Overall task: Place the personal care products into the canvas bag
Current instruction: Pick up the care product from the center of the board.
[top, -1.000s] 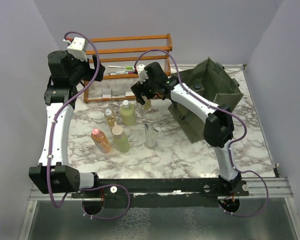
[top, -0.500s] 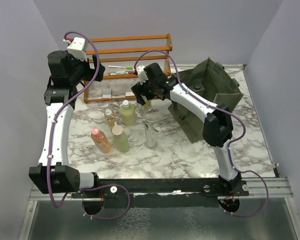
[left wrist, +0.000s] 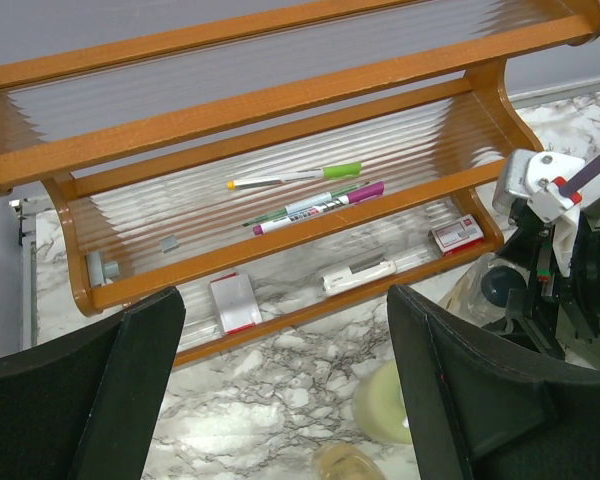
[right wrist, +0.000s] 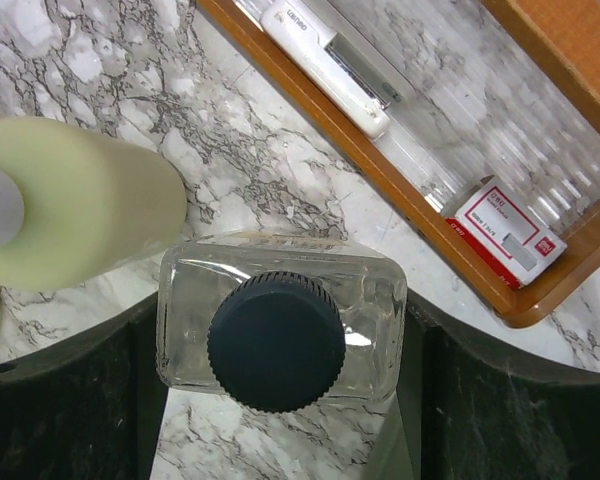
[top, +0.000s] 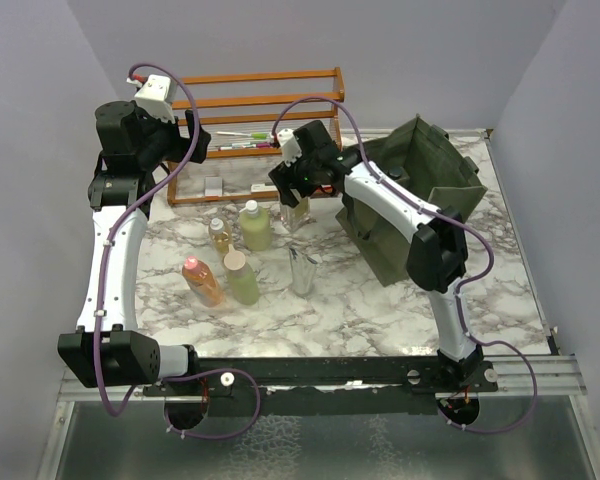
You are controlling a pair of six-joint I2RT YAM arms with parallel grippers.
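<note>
A clear bottle [right wrist: 276, 340], square-shouldered with a round black cap, is being held upright between the fingers of the right gripper [top: 297, 200]. A white-capped green bottle [right wrist: 80, 215] is being recorded standing just left of that gripper, close beside the held bottle. Further left and nearer the arm bases, an amber bottle [top: 220, 236], an orange bottle [top: 202, 280] with a pink cap and a beige-capped green bottle [top: 243, 278] are being noted standing grouped together. A silver tube [top: 302, 270] is being noted directly nearer the bases from the gripper. The canvas bag [top: 420, 190], dark olive and creased, is being observed standing open-mouthed just right of the gripper.
</note>
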